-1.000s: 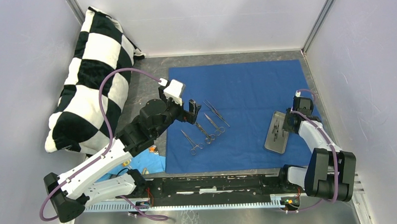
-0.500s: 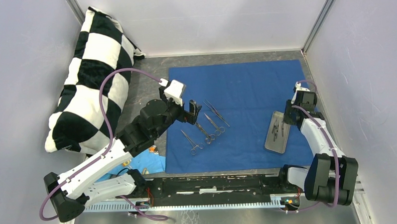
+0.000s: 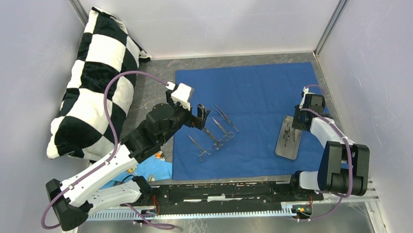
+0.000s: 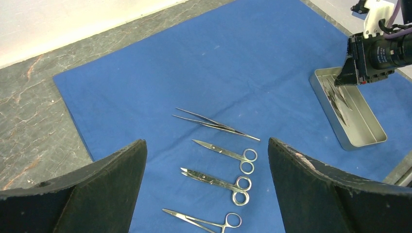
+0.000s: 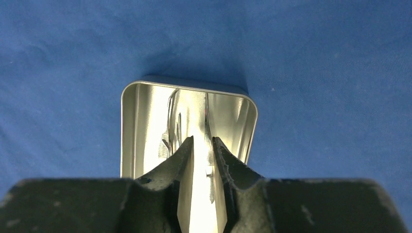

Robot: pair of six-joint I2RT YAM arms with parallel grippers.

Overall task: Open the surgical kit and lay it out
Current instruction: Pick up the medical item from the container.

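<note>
Resting inside steel tray (image 5: 128, 131), right hand (image 5: 202, 141) narrow; whether pinching instrument (image 5: 171, 116), cannot tell.

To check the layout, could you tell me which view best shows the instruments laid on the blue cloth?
The left wrist view: all four laid-out instruments lie large and unobstructed. The top external view shows them small; the right wrist view shows none.

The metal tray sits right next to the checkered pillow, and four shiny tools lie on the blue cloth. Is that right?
Not quite. The top view shows the metal tray on the right side of the blue cloth, far from the checkered pillow. Four shiny tools do lie on that cloth.
</note>
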